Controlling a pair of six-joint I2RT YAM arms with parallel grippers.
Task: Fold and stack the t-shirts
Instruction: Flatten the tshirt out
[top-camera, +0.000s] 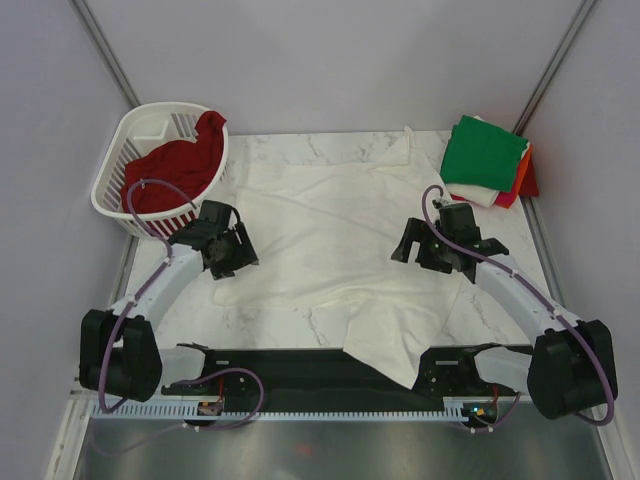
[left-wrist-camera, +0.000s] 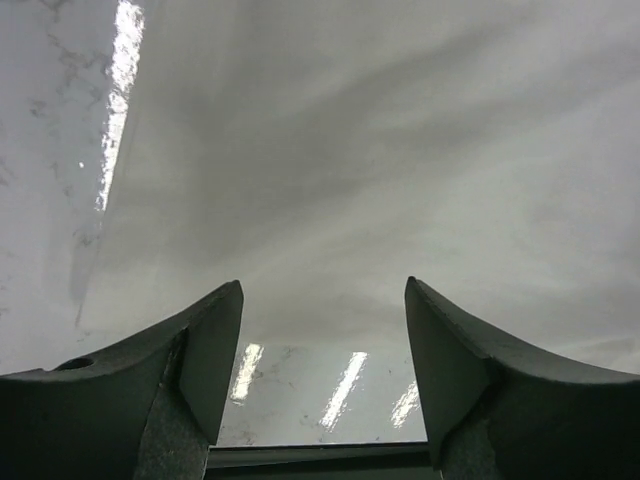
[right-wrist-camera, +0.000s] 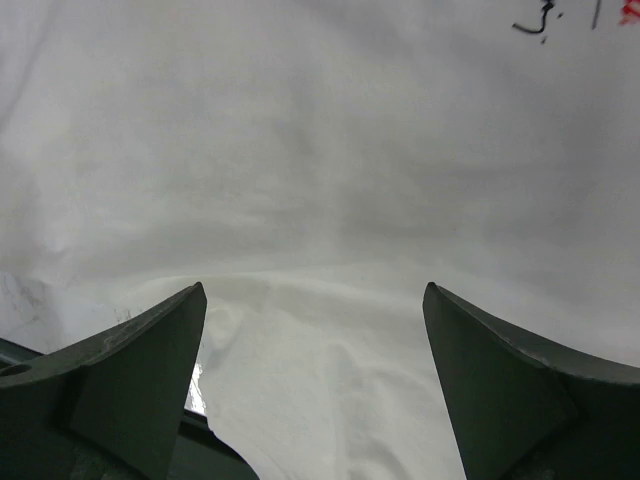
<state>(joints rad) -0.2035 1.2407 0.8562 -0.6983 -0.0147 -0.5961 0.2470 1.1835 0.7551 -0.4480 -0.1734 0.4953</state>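
The white t-shirt (top-camera: 330, 215) lies spread mid-table, a corner drooping off at 6 o'clock; the dark marks (right-wrist-camera: 535, 20) at its right side are unreadable. The left gripper (left-wrist-camera: 323, 283) at 9 and the right gripper (right-wrist-camera: 314, 287) at 3 hover over it, jaws wide, empty. A green t-shirt (top-camera: 485, 150) tops the stack (top-camera: 522, 178) at 2 o'clock.

White tee (top-camera: 320, 220) lies spread, folded stack (top-camera: 487, 155) (green on top) far right.

right gripper (right-wrist-camera: 314, 300), jaws spread wide, above the rumpled white t-shirt (right-wrist-camera: 320, 170).
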